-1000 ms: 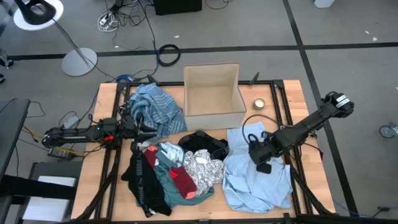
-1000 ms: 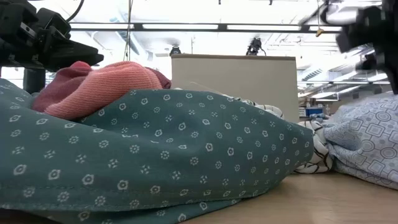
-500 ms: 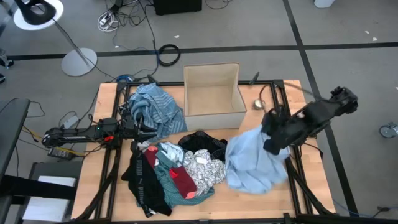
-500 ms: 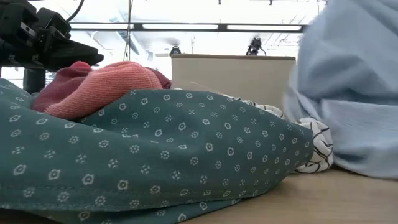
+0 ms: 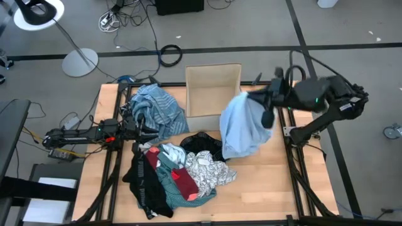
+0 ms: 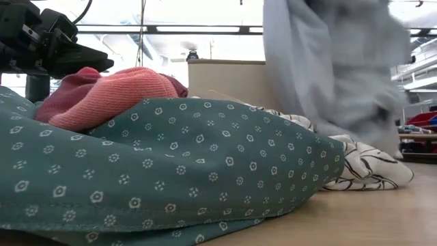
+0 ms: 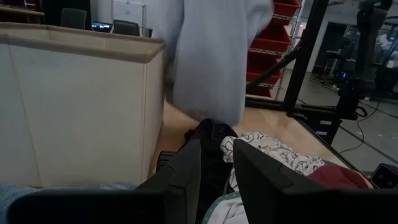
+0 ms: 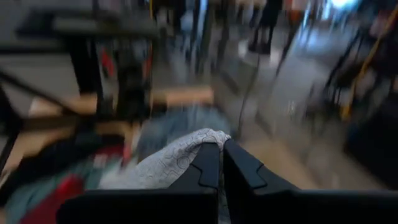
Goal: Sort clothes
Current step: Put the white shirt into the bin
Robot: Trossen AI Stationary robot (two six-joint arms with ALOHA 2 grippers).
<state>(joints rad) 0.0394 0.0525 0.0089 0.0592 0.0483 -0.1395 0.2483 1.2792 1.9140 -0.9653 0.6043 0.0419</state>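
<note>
High view, right gripper [image 5: 262,103]: clamped on light blue shirt [image 5: 240,125], which hangs beside cardboard box [image 5: 213,94].
Tin: hidden.
Left gripper [image 7: 214,177]: fingers slightly apart, empty, beside clothes pile [image 5: 179,172].

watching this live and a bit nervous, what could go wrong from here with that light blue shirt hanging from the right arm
1. The right gripper pinches only a small fold of the light blue shirt, so it could slip free mid-swing.
2. The shirt's lower hem hangs close to the black garment in the pile and might drag it along.
3. The shirt hangs beside the cardboard box and may snag its rim.
</note>
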